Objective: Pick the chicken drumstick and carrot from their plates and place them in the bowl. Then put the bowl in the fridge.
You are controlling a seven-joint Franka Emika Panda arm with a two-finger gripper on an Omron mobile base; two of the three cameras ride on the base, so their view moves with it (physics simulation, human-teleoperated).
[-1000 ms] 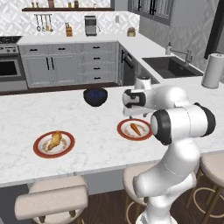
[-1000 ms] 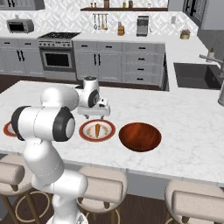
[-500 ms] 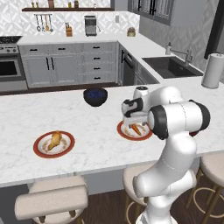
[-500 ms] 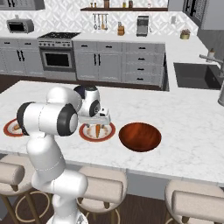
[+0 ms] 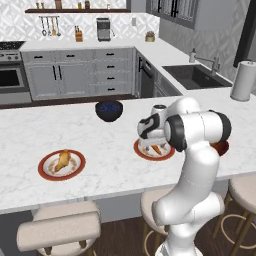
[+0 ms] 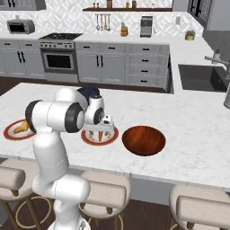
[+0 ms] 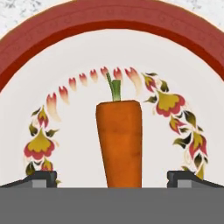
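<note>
My gripper [image 7: 113, 179] is open and low over the right plate [image 7: 113, 22], pointing down. Its fingertips [image 7: 40, 178] stand either side of the orange carrot [image 7: 120, 144], apart from it. From the base views the hand [image 5: 149, 142] hovers just above that plate [image 5: 150, 154], with the carrot [image 6: 99, 134] under it. The golden drumstick [image 5: 62, 160] lies on the left plate [image 5: 47, 172], also seen as drumstick [image 6: 20, 128]. The terracotta bowl [image 6: 143, 140] sits empty right of the carrot plate [image 6: 108, 137]; my arm partly hides the bowl [image 5: 220, 148]. The fridge is out of view.
A small dark blue bowl [image 5: 109, 110] stands farther back on the island counter [image 5: 100, 145]. A paper towel roll [image 5: 243, 80] and the sink [image 5: 192, 75] are at the right. Stools [image 5: 60, 227] line the near edge.
The hand has come down from above the counter onto the carrot plate. The jaws stayed open, and the food and bowls have not moved.
</note>
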